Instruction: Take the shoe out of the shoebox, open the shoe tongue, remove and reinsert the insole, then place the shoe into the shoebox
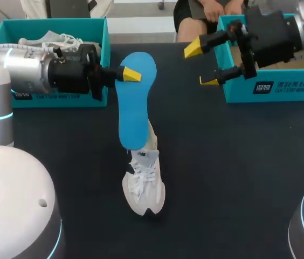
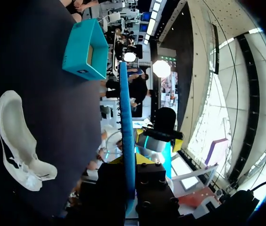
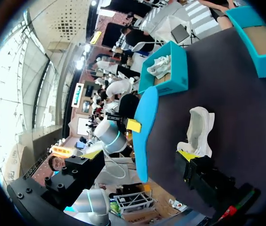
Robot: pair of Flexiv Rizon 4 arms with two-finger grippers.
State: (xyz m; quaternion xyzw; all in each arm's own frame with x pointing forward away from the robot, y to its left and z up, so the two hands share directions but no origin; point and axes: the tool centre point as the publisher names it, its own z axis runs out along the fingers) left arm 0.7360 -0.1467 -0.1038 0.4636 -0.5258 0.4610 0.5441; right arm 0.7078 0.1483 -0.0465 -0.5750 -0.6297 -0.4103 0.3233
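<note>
The shoe (image 1: 144, 181) is sitting upright on the table (image 1: 238, 178), near the middle, toe toward the robot and laces showing on top; from the left wrist its open mouth (image 2: 15, 136) is facing the camera. The blue insole (image 1: 136, 97) is hanging in the air out of the shoe, long axis running away from the robot, its near end overlapping the shoe's heel in the head view while the right wrist view is showing it (image 3: 145, 132) apart from the shoe (image 3: 196, 129). The left gripper (image 1: 128, 74) is pinching the insole's far half, fingers closed on both faces; its own camera is seeing the insole edge-on (image 2: 126, 141) between them. The right gripper (image 1: 200, 65) is hovering right of the insole's far end, fingers spread wide and gripping nothing, at the right box's left edge. The left box (image 1: 49, 97) is holding a second shoe (image 1: 49, 38).
</note>
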